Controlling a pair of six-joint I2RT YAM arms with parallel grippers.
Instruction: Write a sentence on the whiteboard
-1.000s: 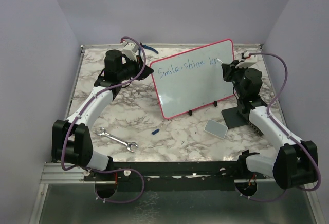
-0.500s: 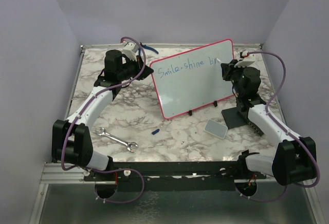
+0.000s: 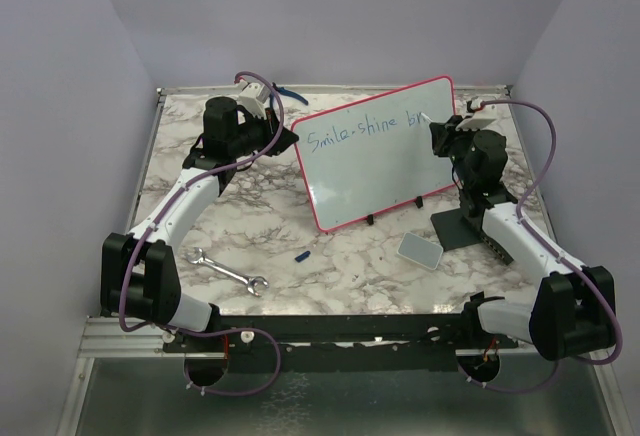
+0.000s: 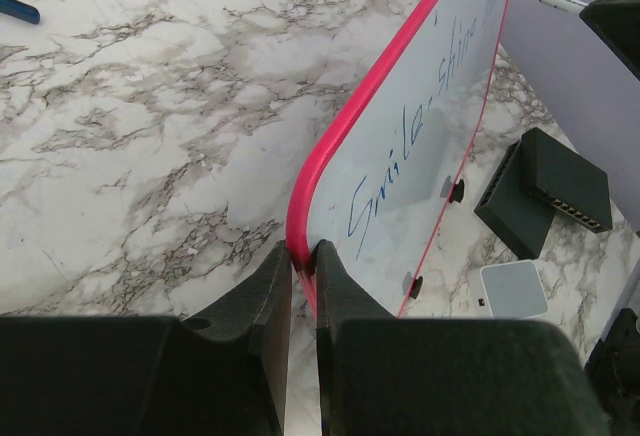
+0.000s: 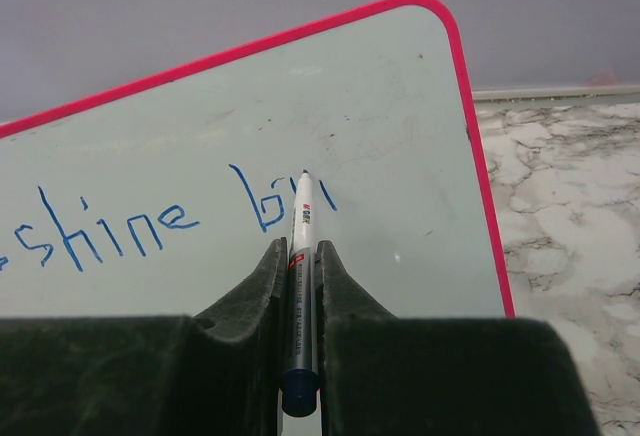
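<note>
Whiteboard (image 3: 385,181) stands tilted at the far middle of the table (image 3: 340,256), its left edge pinched by the left gripper (image 4: 303,256). Right gripper (image 5: 300,248) clamps a marker (image 5: 302,211), tip touching the board (upper right) at the end of the blue sentence (image 3: 366,127), legible as "Smile-shine br".

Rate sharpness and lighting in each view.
Top external: soft, even light, the pink-framed glossy whiteboard sharp, faint glare at its lower left. Left wrist: the board steeply foreshortened, left tool dark. Right wrist: blue handwritten sentence and white marker pen crisp, right tool dark.
</note>
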